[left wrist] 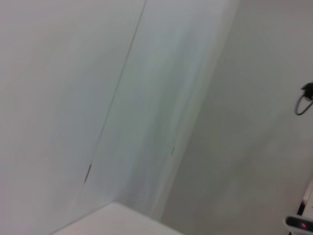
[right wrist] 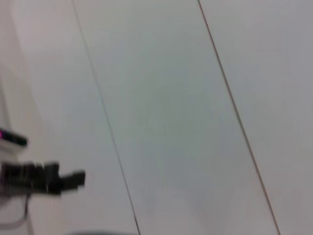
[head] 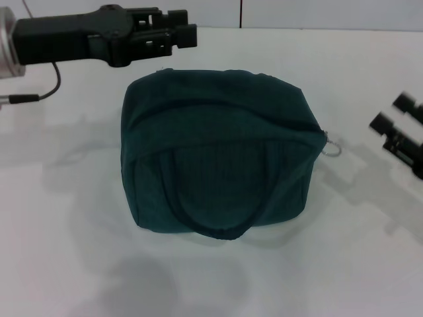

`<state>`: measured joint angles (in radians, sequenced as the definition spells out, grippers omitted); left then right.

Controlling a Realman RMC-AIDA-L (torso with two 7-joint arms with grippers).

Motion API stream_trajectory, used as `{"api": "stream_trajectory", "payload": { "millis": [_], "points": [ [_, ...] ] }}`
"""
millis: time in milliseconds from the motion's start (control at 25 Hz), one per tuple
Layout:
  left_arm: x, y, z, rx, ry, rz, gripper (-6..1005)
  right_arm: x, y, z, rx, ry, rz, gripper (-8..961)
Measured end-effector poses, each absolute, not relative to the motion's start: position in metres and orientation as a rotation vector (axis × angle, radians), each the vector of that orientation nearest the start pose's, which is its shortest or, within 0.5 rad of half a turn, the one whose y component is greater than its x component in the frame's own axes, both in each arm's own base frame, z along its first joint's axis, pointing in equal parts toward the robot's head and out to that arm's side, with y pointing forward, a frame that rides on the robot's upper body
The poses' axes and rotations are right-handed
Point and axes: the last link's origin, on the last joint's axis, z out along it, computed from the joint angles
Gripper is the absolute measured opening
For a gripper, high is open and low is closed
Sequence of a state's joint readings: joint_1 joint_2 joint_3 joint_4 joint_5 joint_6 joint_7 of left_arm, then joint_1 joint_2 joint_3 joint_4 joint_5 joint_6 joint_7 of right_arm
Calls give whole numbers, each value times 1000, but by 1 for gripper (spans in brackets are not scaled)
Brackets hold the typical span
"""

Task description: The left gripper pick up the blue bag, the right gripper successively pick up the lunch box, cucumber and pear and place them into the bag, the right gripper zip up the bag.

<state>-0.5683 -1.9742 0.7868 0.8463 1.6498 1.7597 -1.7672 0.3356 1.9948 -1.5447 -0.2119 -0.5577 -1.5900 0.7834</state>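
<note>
The blue bag (head: 218, 155) is seen in the head view at the centre of the white table (head: 59, 251), resting on its base. Its top is closed, with the zip seam running across the upper face to the right end, where a small metal pull ring (head: 332, 146) hangs just beside the bag's corner. One carry handle (head: 208, 221) lies flat against the near face.

The left gripper (head: 188, 30) is located at the far left, above the table and just beyond the bag's far left corner, not touching it. Its fingers are held partly open with nothing between them.

The right gripper (head: 391, 112) is located at the right edge, well apart from the bag. Its two fingertips are set apart and hold nothing.

The wrist views show mostly pale wall panels.
</note>
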Motion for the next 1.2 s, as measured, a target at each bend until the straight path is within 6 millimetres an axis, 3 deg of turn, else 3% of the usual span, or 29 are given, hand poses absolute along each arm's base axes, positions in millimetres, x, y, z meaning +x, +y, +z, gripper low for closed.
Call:
{"api": "stream_trajectory", "payload": {
  "millis": [120, 360, 640, 920, 1200],
  "points": [
    [-199, 341, 79, -2742, -580, -1143, 492, 274, 289, 13, -2198, 475, 1343, 697],
    [-207, 326, 70, -2757, -526, -1179, 550, 220, 312, 32, -2539, 379, 1480, 701],
    [-217, 312, 61, -2733, -494, -1196, 674, 174, 326, 28, -2863, 302, 1393, 805],
    [-226, 301, 64, -2744, -487, -1199, 793, 159, 333, 23, -2934, 256, 1347, 881],
    [-237, 291, 66, -2751, -510, -1194, 794, 155, 335, 14, -2960, 256, 1297, 890]
  ]
}}
